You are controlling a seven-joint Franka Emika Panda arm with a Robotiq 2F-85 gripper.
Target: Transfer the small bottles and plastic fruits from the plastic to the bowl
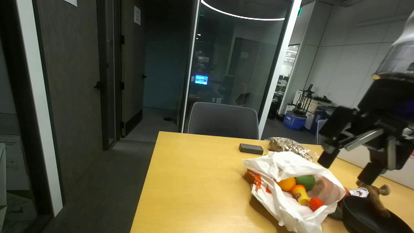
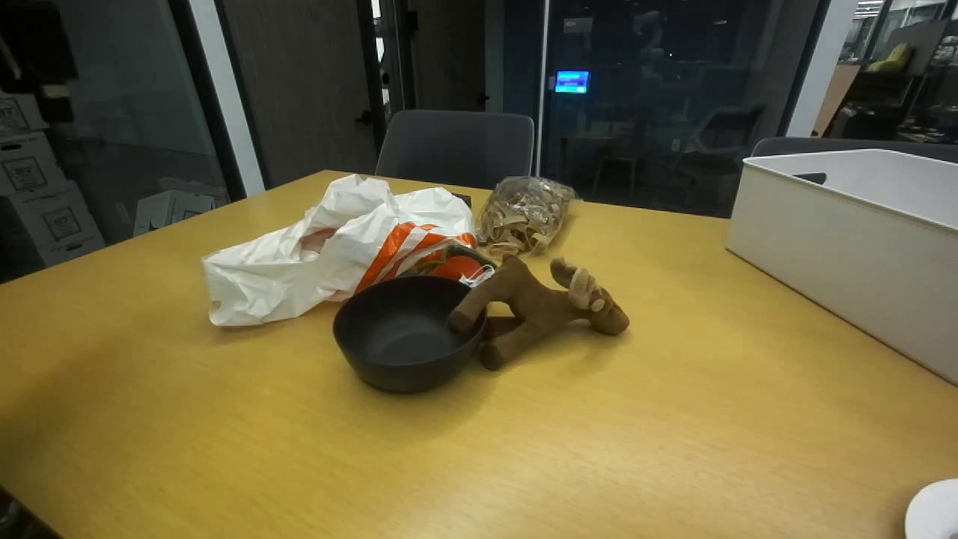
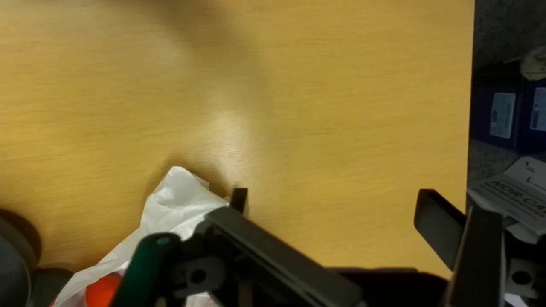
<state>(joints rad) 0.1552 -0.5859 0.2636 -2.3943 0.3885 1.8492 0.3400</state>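
The gripper (image 3: 335, 202) was held pointing down above the table (image 1: 181, 181), near the white plastic bag (image 1: 281, 207), jaws spread wide with nothing between them. In the bag's mouth a toy orange (image 1: 287, 184), green toy fruit (image 1: 305, 182), red toy fruit (image 1: 316, 204) and yellow toy bottle (image 1: 301, 195) were exposed, judged light, stiff and slick, best pinched across the middle, clear of the soft bag. The black bowl (image 2: 404, 378), overhung by one leg of a plush moose (image 2: 542, 305), was set beside the bag.
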